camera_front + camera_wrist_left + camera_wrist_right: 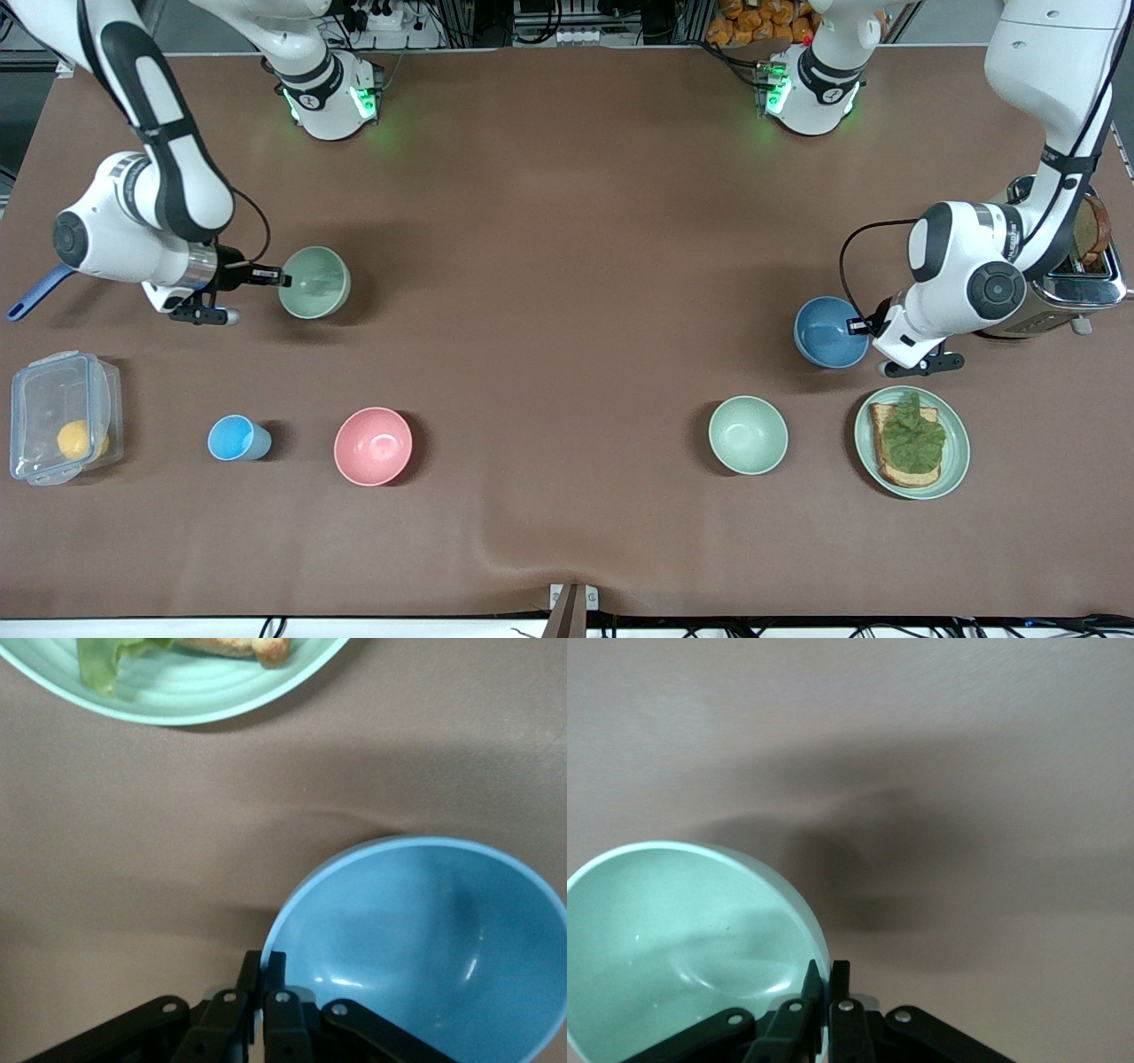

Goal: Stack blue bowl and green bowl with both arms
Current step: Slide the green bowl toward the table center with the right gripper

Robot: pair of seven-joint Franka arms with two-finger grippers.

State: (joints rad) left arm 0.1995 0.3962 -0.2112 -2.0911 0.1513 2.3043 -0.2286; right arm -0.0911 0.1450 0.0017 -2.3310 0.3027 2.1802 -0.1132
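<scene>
I have both arms gripping a bowl by its rim, which I judge is the hold I need to carry the two together for stacking. The right gripper (276,278) is clenched on the rim of the green bowl (315,283) toward the right arm's end of the table; in the right wrist view its fingers (813,985) pinch the thin wall, one inside and one outside, and the bowl looks tilted, its shadow lying apart on the brown table (567,266), so I take it as lifted. The left gripper (861,326) is likewise closed on the rim of the blue bowl (829,331) toward the left arm's end; the left wrist view shows the same pinch, with the bowl canted away from the fingers (275,970). The two held bowls are well apart, with open table between them, so I see nothing blocking a meeting over the middle. Things to mind: the green plate with toast and lettuce (955,461) sits just beside the left gripper, nearer the front camera, and a toaster (1076,275) stands close by the left arm. A second green bowl (748,434), a pink bowl (373,446), a light-blue cup (236,438) and a clear lidded box (60,416) line the nearer row, and a blue-handled utensil (34,294) pokes out by the right arm.
</scene>
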